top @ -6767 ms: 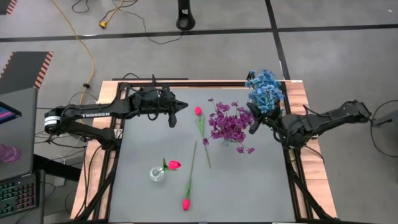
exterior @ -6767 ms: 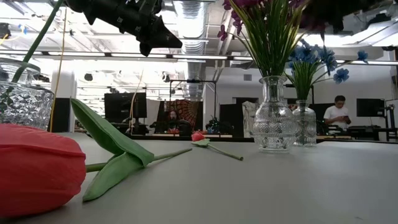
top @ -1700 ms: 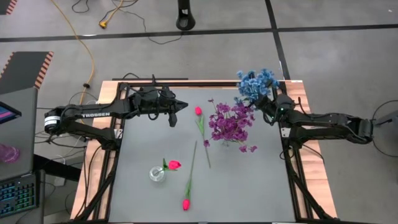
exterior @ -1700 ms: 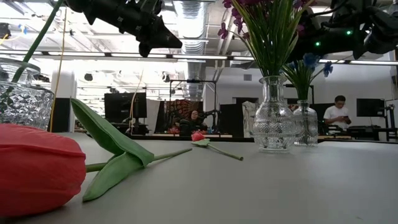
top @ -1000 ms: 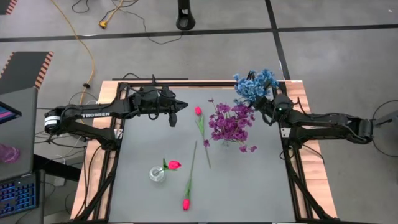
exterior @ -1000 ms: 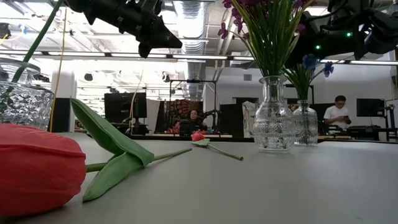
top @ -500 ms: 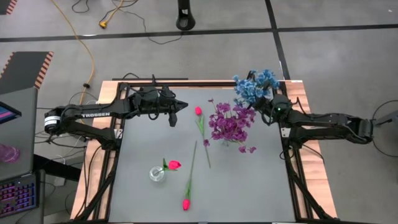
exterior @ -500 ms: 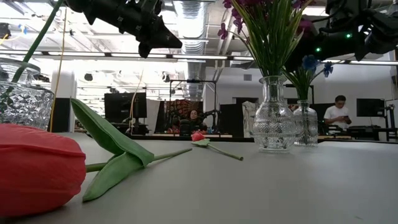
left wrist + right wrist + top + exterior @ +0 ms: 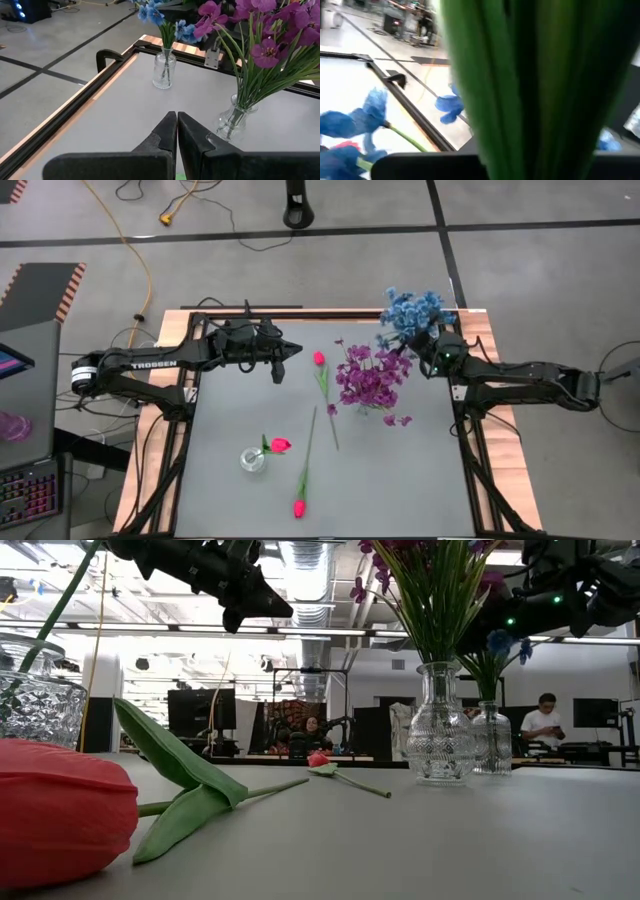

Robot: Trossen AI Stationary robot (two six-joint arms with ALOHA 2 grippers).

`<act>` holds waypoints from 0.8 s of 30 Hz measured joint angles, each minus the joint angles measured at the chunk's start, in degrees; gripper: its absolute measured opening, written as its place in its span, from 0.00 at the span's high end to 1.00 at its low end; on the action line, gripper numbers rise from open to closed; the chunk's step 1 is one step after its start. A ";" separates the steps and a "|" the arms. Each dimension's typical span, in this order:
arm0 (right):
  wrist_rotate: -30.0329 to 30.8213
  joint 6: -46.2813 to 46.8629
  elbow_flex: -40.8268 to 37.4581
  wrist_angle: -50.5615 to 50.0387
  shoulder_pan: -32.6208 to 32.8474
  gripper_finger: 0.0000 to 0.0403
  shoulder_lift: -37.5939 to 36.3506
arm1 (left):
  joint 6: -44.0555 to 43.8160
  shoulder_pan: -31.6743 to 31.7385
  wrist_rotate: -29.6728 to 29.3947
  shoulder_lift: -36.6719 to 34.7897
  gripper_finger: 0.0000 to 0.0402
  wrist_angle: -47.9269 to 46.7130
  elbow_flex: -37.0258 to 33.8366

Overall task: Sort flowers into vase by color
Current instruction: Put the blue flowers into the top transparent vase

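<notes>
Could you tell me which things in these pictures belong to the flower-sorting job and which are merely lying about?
Part of the job:
- blue flowers, at the right gripper
- purple flowers in their vase
- two loose pink tulips
- pink tulip in the small vase

Just lying about:
- yellow cable on the floor
- keyboard

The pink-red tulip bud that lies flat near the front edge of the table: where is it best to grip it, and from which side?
Probably the thin green stem, taken from straight above, mid-length, fingers across it: it lies flat and bare there, away from the soft pink-red tulip bud.
</notes>
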 joint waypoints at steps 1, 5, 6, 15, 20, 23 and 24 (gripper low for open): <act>0.92 0.37 0.00 0.00 0.00 0.95 0.00 | -0.02 -0.01 -0.01 0.00 1.00 0.00 0.00; 3.09 2.64 0.00 -0.10 0.00 0.95 0.00 | 0.00 0.00 0.00 0.00 1.00 0.00 0.00; 3.55 3.16 0.00 -0.20 0.00 0.95 0.00 | 0.00 -0.01 0.00 0.00 1.00 0.00 0.00; 4.80 5.87 0.00 -4.41 0.00 0.95 0.00 | 0.00 0.01 0.00 0.00 1.00 0.00 0.00; 4.80 5.84 0.00 -7.57 0.00 0.95 0.00 | 0.17 0.00 0.00 0.00 1.00 0.00 0.00; 4.80 5.84 0.00 -8.89 0.00 0.95 0.00 | 0.19 0.00 0.00 0.00 1.00 0.00 0.00; 4.80 5.84 0.00 -9.01 0.00 0.95 0.00 | 0.20 -0.01 0.00 0.00 1.00 0.00 0.00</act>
